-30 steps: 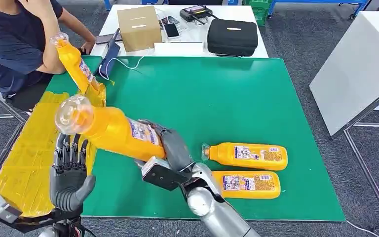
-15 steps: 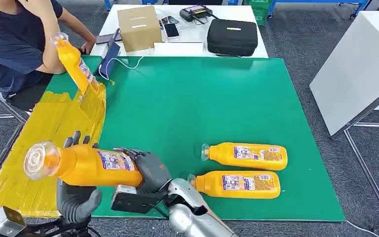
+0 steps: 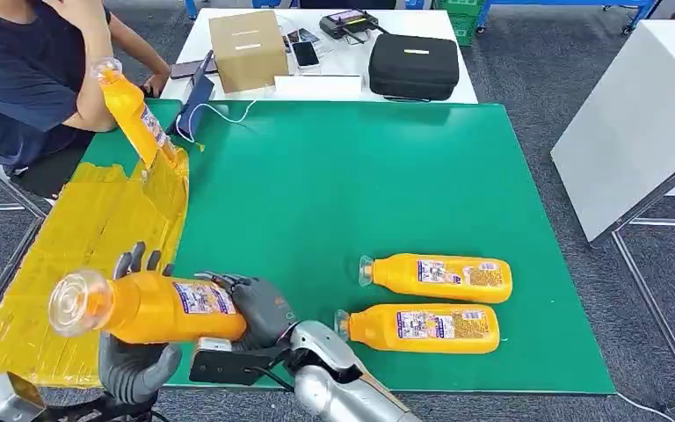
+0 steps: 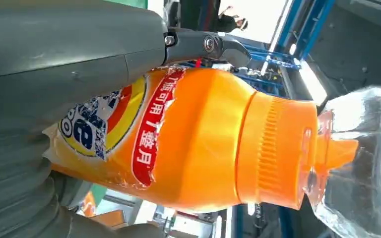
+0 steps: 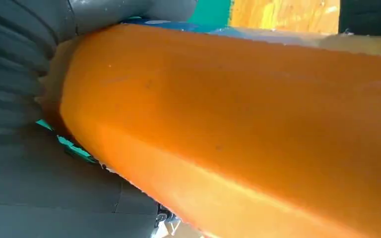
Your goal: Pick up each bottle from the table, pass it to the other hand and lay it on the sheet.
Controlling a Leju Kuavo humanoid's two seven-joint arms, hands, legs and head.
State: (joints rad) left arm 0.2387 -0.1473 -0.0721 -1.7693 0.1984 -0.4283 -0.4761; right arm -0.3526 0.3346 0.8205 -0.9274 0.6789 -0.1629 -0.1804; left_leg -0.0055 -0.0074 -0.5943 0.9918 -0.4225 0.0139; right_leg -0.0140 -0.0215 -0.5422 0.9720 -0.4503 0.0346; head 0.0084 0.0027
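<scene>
Green mat [image 3: 334, 185], yellow sheet [image 3: 61, 264] beside left hand [image 3: 132, 352]. Right hand [image 3: 259, 308] grips base of orange plastic bottle [image 3: 154, 306]; left hand is open under its neck: handover underway. Two orange bottles [image 3: 435, 278] lie beyond right hand, unpicked.

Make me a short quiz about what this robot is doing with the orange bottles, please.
1. True or false: the raised bottle has both the right hand and the left hand at it.
2. How many bottles lie on the green mat?
A. one B. two C. four
3. Fill in: another bottle leans at the far end of the ____ sheet.

Key: 1 true. 2 B: one and another, side by side. 3 yellow.
</scene>
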